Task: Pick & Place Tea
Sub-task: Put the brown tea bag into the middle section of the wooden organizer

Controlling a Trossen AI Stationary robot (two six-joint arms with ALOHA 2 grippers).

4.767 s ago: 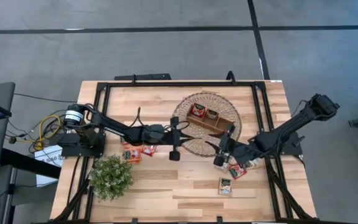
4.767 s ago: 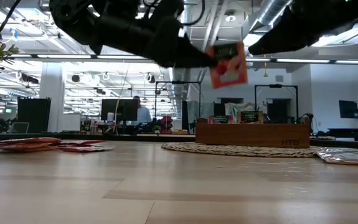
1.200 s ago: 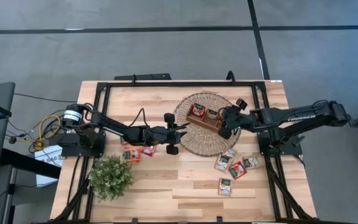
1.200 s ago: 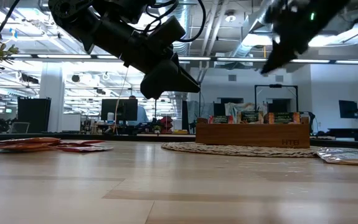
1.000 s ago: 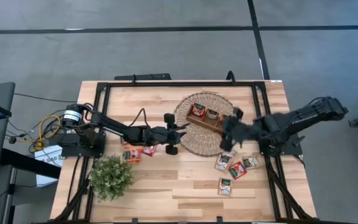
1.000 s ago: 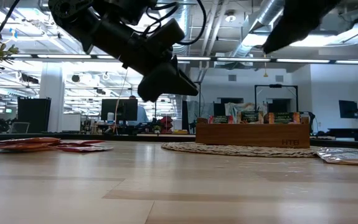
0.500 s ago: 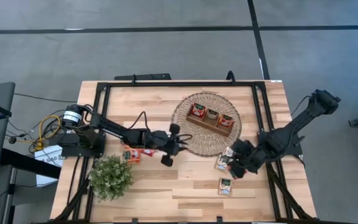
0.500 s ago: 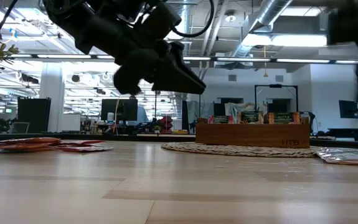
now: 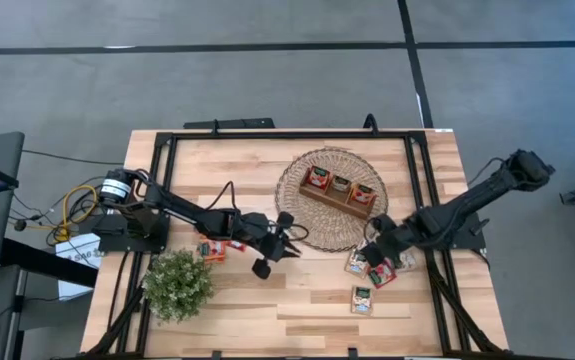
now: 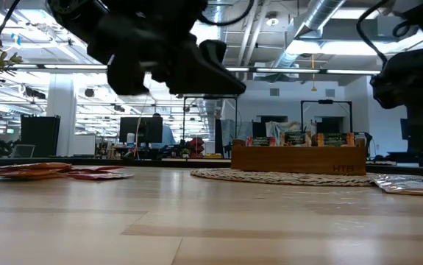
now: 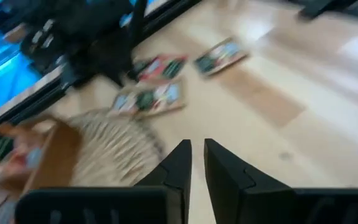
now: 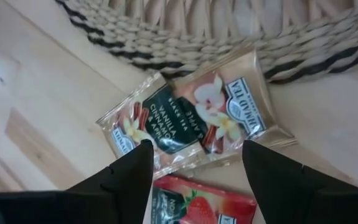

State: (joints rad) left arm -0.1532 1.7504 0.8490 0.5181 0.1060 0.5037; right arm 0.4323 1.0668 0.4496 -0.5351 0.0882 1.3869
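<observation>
The right gripper [image 9: 371, 252] hung just over a small group of tea sachets [image 9: 372, 268] on the right side of the table [image 9: 297, 310], beside the edge of the round woven mat [image 9: 315, 232]. Its fingers [image 12: 126, 174] were spread wide and held nothing; between them lay two overlapping sachets [image 12: 191, 118], dark green and pink with white flowers, touching the mat's rim, and a red sachet [image 12: 203, 205] sat just beside them, nearer the wrist. One more sachet [image 9: 362, 298] lay a little apart from that group, toward the table's front edge. On the mat stood the wooden tray [image 9: 341, 192], with a sachet in each of its three compartments; in the low view they stood upright above the tray's wall [image 10: 299, 158]. The left gripper [image 9: 289, 240] hovered above the table at the mat's left edge, clear of the wood, its fingers [image 11: 179, 168] nearly together with only a narrow gap and nothing between them. Behind it, near the left arm, lay another pile of red and orange sachets [image 9: 212, 247], seen flat on the table in the low view [image 10: 49, 171]. A potted plant [image 9: 178, 284] stood near the front left corner.
</observation>
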